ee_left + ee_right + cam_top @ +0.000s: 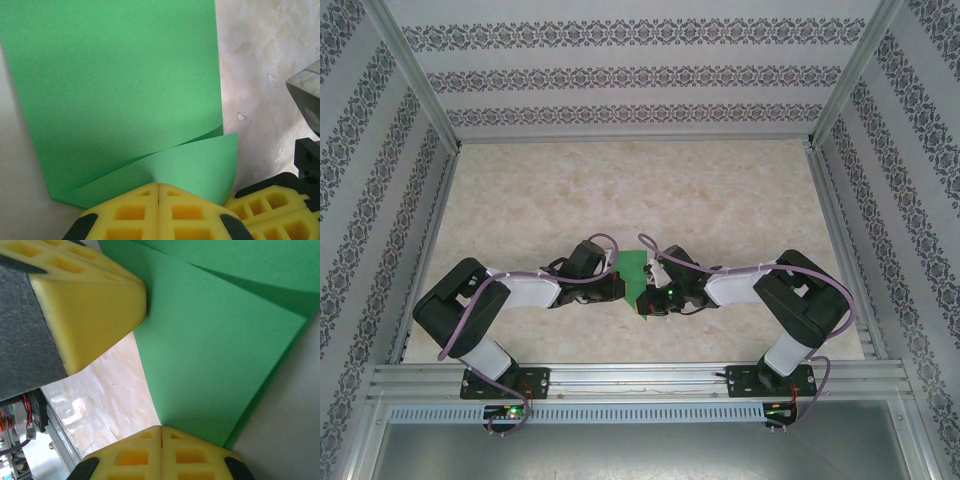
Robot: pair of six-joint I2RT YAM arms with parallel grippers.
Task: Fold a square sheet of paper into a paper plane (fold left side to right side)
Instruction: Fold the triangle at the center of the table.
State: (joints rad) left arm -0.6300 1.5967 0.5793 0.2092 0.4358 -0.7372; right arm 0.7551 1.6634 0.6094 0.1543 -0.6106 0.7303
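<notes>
The square sheet of paper (631,272) is bright green and lying on the table between both grippers, near the front centre. In the left wrist view the sheet (125,90) is doubled over loosely, its upper layer curling, and my left gripper (159,186) is shut on its near corner. My right gripper (161,429) is shut on the edge of the sheet (210,350). The two grippers sit close together: the right fingers (270,205) show beside the left ones, and the left fingers (95,310) loom at the upper left. From above, the left gripper (620,287) and right gripper (653,297) flank the paper. The paper plane is out of view.
The beige marbled table (720,190) stretches behind the grippers. Patterned walls (640,75) enclose it on three sides, with metal posts at the corners. An aluminium rail (640,380) carrying both arm bases runs along the near edge.
</notes>
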